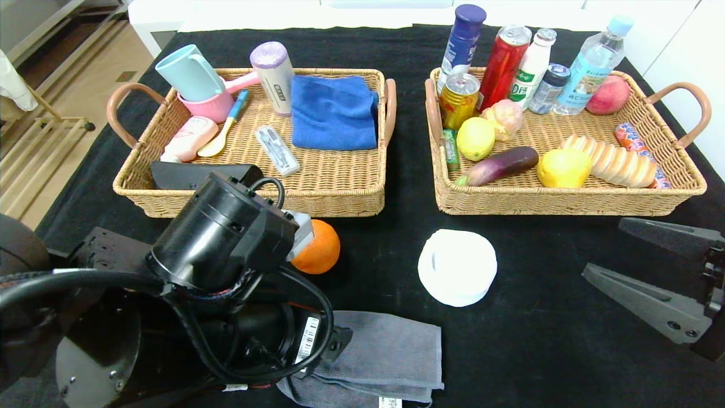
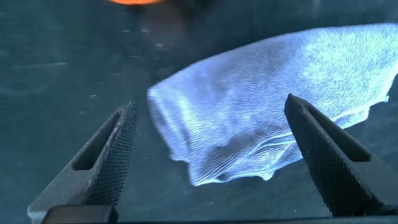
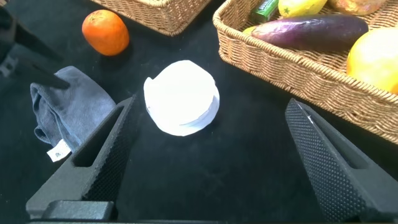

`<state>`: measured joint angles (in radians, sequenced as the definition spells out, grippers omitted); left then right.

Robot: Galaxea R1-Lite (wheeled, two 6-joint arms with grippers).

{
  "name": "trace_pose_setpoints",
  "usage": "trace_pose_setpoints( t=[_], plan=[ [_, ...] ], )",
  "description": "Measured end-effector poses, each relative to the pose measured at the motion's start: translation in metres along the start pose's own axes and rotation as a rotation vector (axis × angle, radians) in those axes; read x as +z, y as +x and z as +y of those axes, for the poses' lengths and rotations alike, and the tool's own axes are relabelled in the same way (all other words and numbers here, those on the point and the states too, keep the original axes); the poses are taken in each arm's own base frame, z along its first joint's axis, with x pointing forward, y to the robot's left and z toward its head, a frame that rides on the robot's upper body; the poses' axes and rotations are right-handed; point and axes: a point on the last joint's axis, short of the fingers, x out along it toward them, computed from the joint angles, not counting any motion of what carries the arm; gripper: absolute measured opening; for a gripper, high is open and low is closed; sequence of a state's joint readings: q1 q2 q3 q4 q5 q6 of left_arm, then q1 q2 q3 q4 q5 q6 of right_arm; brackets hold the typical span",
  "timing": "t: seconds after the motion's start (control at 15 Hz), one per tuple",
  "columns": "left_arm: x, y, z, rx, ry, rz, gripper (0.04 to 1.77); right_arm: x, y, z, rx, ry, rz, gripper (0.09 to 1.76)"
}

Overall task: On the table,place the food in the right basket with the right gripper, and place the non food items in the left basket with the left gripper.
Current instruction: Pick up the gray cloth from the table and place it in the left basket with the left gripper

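Observation:
The grey towel (image 1: 391, 360) lies folded at the table's front edge. My left gripper (image 2: 211, 102) is open and hovers just above one end of the towel (image 2: 267, 106), one finger to each side, not touching it. In the head view my left arm (image 1: 221, 238) hides it. The orange (image 1: 318, 255) and white roll (image 1: 457, 275) sit on the black cloth (image 1: 544, 351) before the baskets. My right gripper (image 1: 603, 248) is open and empty, to the right of the roll (image 3: 180, 96). The clear tool case (image 1: 277, 150) lies in the left basket (image 1: 249, 201). The pear (image 1: 563, 168) and bread loaf (image 1: 617, 161) lie in the right basket (image 1: 566, 204).
The left basket also holds a blue cloth (image 1: 334, 112), cups and bottles. The right basket holds a lemon (image 1: 476, 139), an eggplant (image 1: 504, 164), cans and bottles along its back wall. My left arm partly covers the orange and the left basket's front.

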<state>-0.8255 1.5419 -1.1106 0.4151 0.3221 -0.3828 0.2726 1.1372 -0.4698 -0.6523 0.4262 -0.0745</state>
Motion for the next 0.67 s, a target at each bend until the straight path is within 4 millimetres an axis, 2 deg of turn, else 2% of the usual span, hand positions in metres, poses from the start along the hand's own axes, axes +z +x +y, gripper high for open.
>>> trace_pose_setpoints(
  t=[0.67],
  plan=[
    [-0.006,0.016,-0.014,0.014,0.045,0.049,1.71,-0.001,0.0,0.0,0.003,0.0,0.003,1.71]
  ],
)
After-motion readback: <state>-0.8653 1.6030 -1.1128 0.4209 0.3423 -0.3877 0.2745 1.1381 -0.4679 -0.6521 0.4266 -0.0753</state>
